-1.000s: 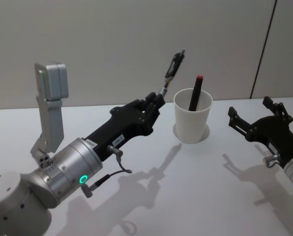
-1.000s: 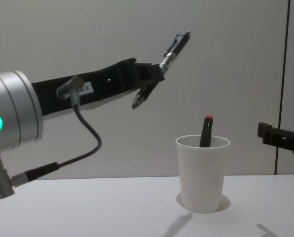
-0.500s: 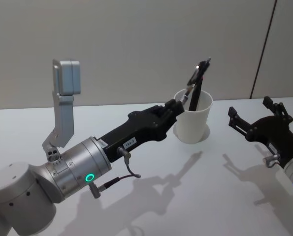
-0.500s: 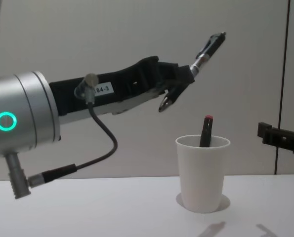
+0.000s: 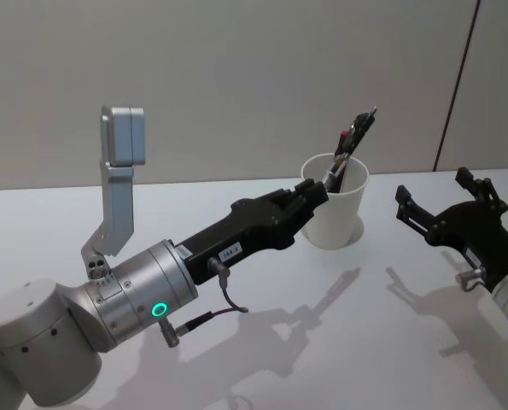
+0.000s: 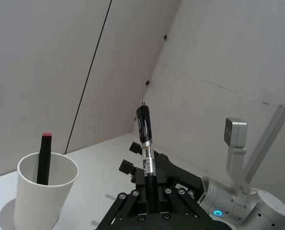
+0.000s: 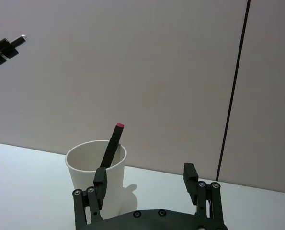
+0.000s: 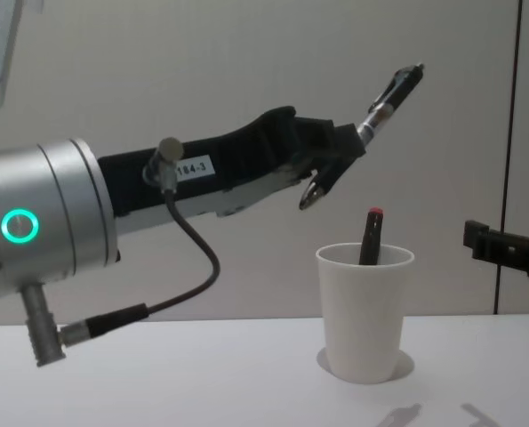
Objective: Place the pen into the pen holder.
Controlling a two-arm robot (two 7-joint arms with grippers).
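Note:
The pen holder, a white paper cup [image 5: 333,215] [image 8: 364,311] [image 7: 95,176] [image 6: 40,193], stands upright on the white table with a black, red-tipped marker [image 8: 371,237] [image 7: 112,144] leaning inside. My left gripper [image 5: 325,182] [image 8: 356,140] [image 6: 151,195] is shut on the lower end of a black pen [image 5: 353,139] [image 8: 395,92] [image 6: 145,139]. The pen points up and away, held in the air above the cup's rim. My right gripper [image 5: 444,202] [image 7: 144,186] stands open to the right of the cup, apart from it.
The white table [image 5: 339,342] runs up to a plain wall close behind the cup. A dark vertical seam [image 5: 457,81] marks the wall at the right. My left forearm [image 5: 236,243] stretches across the table's middle.
My left arm has reached forward and to the right with the pen, bringing it from left of the cup to just over its rim. The right arm has not moved.

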